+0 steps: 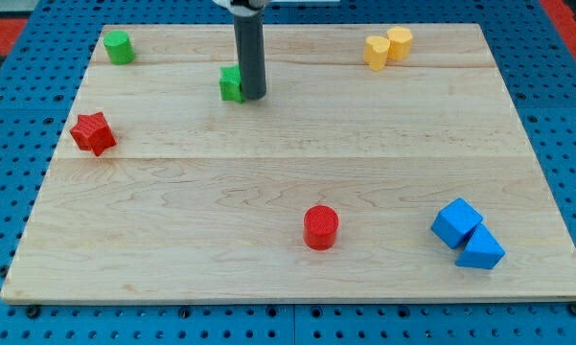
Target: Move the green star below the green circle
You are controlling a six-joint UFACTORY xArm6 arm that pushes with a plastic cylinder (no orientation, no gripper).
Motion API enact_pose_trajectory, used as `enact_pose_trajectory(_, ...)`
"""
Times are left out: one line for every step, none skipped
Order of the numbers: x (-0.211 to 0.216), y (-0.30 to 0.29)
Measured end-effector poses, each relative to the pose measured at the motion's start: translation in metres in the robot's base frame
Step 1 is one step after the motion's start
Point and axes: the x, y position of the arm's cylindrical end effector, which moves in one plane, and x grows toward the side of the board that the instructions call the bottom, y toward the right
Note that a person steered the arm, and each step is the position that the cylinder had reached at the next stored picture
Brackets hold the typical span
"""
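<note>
The green star (231, 84) lies near the view's top, left of centre, partly hidden by my rod. My tip (252, 96) touches the star's right side. The green circle (119, 47) stands at the board's top left corner, well to the left of the star and slightly higher in the view.
A red star (93, 132) lies at the left edge. A red circle (320, 227) stands low in the middle. Two blue blocks (467, 235) sit together at the bottom right. Two yellow blocks (388, 47) sit together at the top right. The wooden board (288, 182) lies on a blue pegboard.
</note>
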Motion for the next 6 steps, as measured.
enact_pose_trajectory(-0.002,0.013)
enact_pose_trajectory(-0.002,0.013)
enact_pose_trajectory(-0.004,0.002)
enact_pose_trajectory(-0.026,-0.085)
enact_pose_trajectory(-0.039,-0.134)
enact_pose_trajectory(-0.039,-0.154)
